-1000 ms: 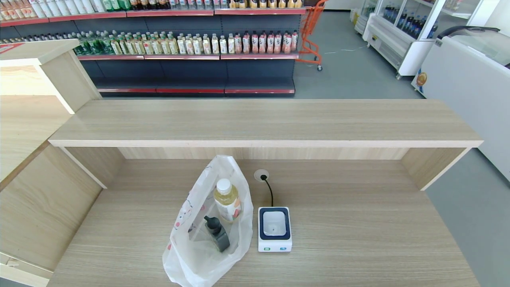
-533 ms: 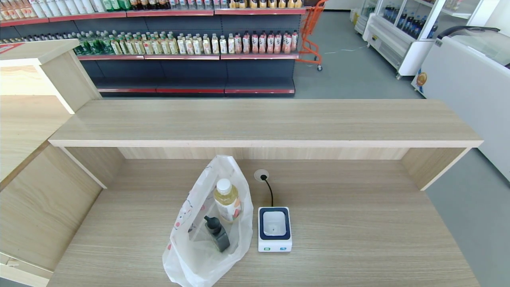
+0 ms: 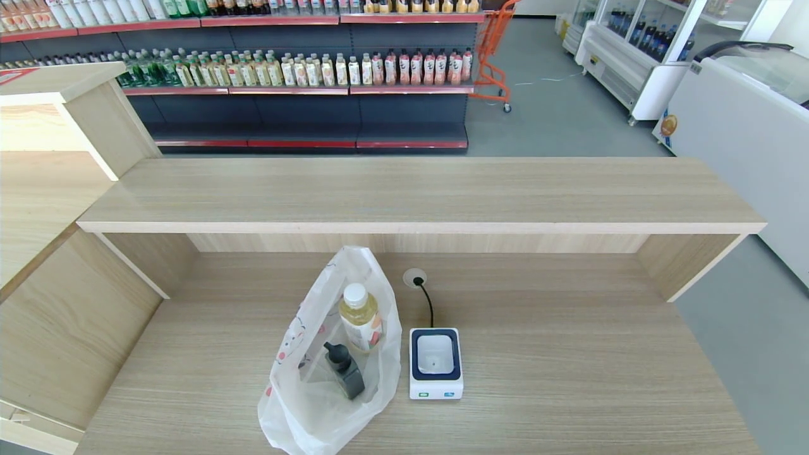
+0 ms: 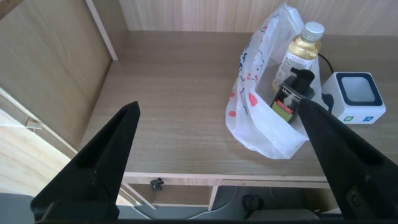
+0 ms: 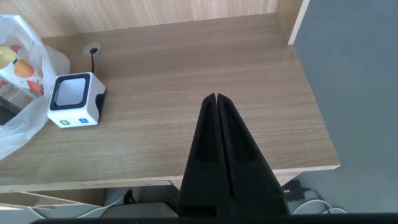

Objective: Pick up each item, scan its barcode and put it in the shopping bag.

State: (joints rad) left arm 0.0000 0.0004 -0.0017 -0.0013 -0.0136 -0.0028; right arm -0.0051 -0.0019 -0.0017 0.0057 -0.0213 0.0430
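Two bottles (image 3: 360,323) in shopping bag (image 3: 302,412)

Head camera looks forward and down over the tabletop (image 3: 569,354); both wrist cameras look down from high up — all share the barcode scanner (image 3: 435,363).

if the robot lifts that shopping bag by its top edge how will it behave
The shopping bag looks like thin, crinkled film, so it would probably sag and fold rather than hold shape. The pale drink bottle and dark bottle inside likely make it bottom-heavy; they may slide together when lifted.
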